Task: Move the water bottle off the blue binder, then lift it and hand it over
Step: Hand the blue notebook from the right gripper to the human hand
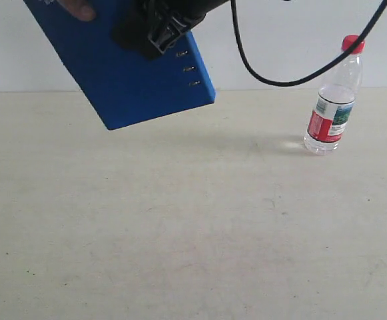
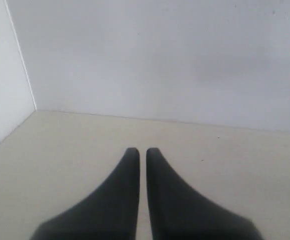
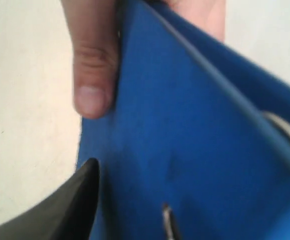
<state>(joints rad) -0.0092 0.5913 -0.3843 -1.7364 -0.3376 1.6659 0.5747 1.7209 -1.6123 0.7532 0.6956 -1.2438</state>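
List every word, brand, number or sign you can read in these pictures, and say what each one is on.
No text here can be read.
The label on the water bottle: red, white and green print, too small and blurred to read.
The blue binder: no writing shows on its visible face, only small rivets.
Both wrist views: no text.

On my feed: tabletop (image 1: 180, 233) is pale beige, matte, w/ a few dark specks & faint scuffs. I see a soft shadow on it towards the back, approx mid-width. Behind it is a plain white wall (image 1: 280, 40), meeting the top in a straight line. Black cable (image 1: 280, 84) loops down in front of that wall, upper right, clear of the table. Left wrist cam: same beige surface; back wall (image 2: 159, 60) & side wall (image 2: 5, 75) join at a corner seam.
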